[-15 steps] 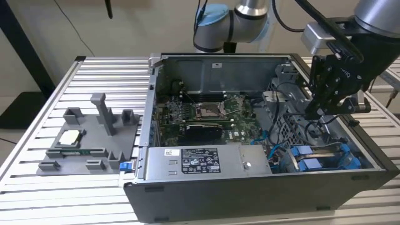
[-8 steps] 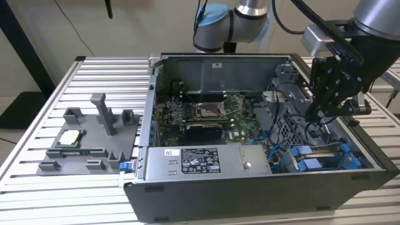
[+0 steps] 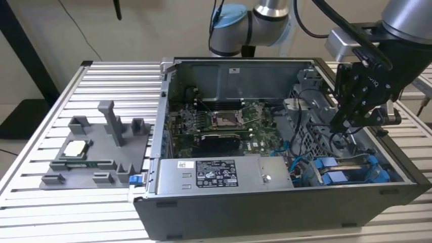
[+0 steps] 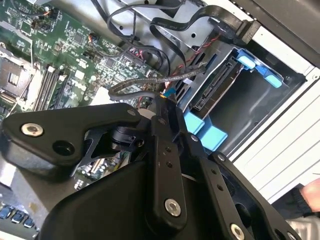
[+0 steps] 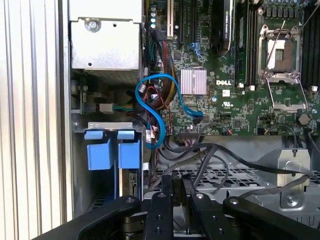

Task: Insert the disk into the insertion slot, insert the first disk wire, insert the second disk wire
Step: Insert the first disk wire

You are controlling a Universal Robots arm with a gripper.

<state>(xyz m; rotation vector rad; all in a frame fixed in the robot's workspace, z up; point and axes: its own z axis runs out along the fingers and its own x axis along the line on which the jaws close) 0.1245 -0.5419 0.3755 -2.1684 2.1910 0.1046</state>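
The disk point(image 4: 216, 91) sits inside the insertion slot point(image 4: 265, 107) at the case's front corner, its connector edge facing up between the bright blue carrier tabs point(image 4: 205, 131). The exterior view shows the same blue carrier point(image 3: 351, 171) low in the bay. My gripper point(image 3: 340, 126) hangs inside the case just above and behind that bay. In the second wrist view the gripper point(image 4: 165, 102) is shut on a grey braided disk wire point(image 4: 142, 82), whose small blue-and-orange end pokes past the fingertips, short of the disk's connector. A black flat-plug wire point(image 4: 235, 27) dangles nearby.
The motherboard point(image 3: 223, 126) with its CPU socket fills the case floor. A blue cable point(image 5: 155, 107) loops beside the blue tabs point(image 5: 107, 150). The power supply point(image 3: 209, 174) lies along the front. A grey fixture point(image 3: 94, 147) stands on the slatted table at the exterior view's left.
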